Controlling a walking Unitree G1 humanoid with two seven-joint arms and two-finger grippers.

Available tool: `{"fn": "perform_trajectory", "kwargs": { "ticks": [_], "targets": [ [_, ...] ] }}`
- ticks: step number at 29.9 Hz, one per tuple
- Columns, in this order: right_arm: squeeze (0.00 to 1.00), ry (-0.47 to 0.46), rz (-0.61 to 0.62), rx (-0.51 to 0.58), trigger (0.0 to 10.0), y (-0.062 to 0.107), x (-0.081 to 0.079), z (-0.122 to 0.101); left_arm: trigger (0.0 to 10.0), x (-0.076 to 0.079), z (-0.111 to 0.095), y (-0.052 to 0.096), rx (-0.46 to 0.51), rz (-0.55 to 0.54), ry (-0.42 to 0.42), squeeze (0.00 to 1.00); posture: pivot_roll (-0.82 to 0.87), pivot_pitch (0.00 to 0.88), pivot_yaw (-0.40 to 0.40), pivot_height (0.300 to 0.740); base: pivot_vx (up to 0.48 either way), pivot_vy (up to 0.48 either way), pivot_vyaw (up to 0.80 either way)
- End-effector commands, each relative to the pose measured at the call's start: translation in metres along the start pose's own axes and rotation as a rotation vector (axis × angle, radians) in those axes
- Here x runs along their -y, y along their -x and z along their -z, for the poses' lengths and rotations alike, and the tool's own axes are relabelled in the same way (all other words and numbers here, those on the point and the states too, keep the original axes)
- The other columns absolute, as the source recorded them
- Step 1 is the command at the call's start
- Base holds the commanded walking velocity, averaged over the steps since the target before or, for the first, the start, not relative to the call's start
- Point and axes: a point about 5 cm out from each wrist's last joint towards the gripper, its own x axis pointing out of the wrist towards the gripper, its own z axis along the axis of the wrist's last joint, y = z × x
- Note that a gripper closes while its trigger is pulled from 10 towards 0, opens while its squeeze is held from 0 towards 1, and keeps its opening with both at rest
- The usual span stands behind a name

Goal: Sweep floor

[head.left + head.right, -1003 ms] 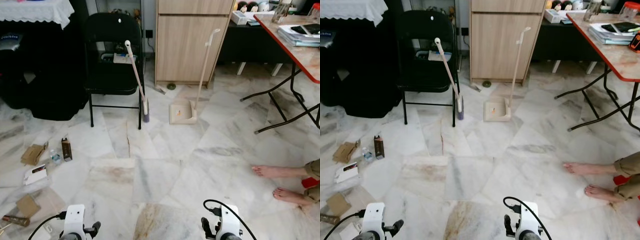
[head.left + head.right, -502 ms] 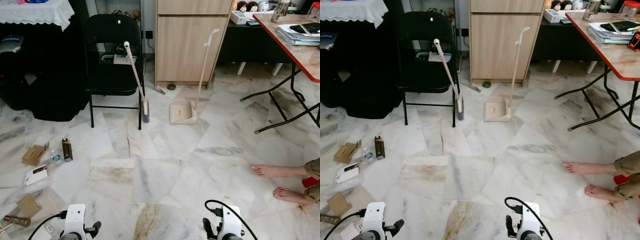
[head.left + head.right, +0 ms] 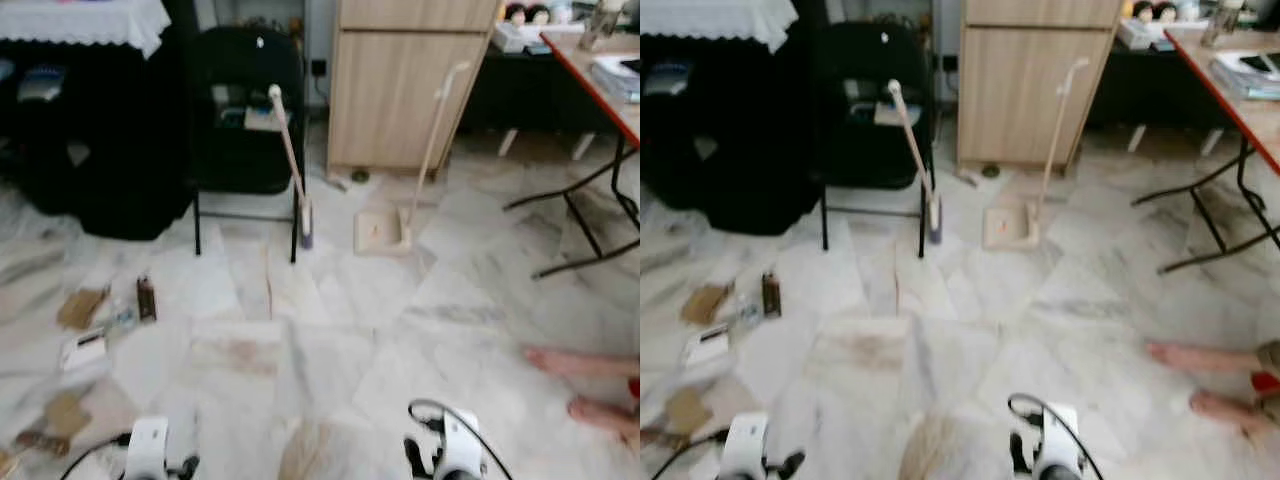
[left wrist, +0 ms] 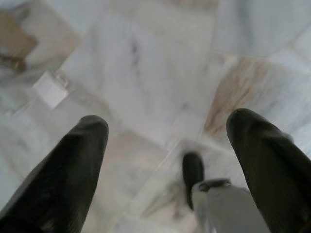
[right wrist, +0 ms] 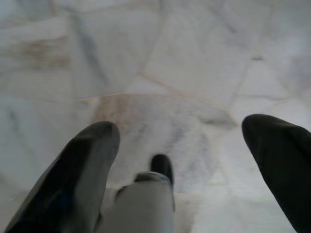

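Observation:
A broom [image 3: 292, 165] with a pale handle leans against a black folding chair [image 3: 245, 130], its bristles on the floor. A beige dustpan [image 3: 380, 232] with a long upright handle stands on the marble floor in front of a wooden cabinet [image 3: 405, 90]. Litter lies at the left: cardboard scraps [image 3: 80, 308], a small brown box [image 3: 146, 298] and a white card [image 3: 83, 352]. Both arms are low at the bottom edge. My left gripper [image 4: 165, 131] and my right gripper [image 5: 182, 131] are open over bare floor, holding nothing. The picture is blurred.
A person's bare feet [image 3: 570, 362] rest on the floor at the right. A red-edged folding table [image 3: 610, 90] with black legs stands at the far right. Dark draped furniture [image 3: 90, 140] fills the back left. Open marble floor lies between me and the broom.
The whole picture has shifted a little to the right and turned blurry, so the camera has moved. The broom, dustpan and litter stay where they were.

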Motion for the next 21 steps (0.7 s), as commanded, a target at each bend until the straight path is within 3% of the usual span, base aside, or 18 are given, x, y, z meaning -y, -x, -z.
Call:
{"fn": "perform_trajectory", "kwargs": {
  "ticks": [1, 19, 21],
  "targets": [
    [0.00, -0.001, -0.011, 0.022, 10.0, -0.0020, -0.0049, -0.0073, 10.0, -0.0097, 0.0141, 0.0042, -0.046, -0.022, 0.001, 0.00, -0.01, 0.088, -0.017, 0.740, 0.424, 0.000, 0.00],
    [0.00, -0.009, 0.007, 0.034, 10.0, -0.0022, -0.0024, -0.0099, 10.0, -0.0102, 0.0156, 0.0046, -0.051, -0.021, 0.002, 0.00, -0.01, 0.081, -0.018, 0.740, 0.425, 0.000, 0.00],
    [0.00, -0.013, 0.008, 0.032, 10.0, -0.0024, -0.0023, -0.0105, 10.0, -0.0098, 0.0152, 0.0045, -0.051, -0.019, 0.001, 0.00, -0.01, 0.081, -0.018, 0.740, 0.428, 0.000, -0.61]
  ]
}}
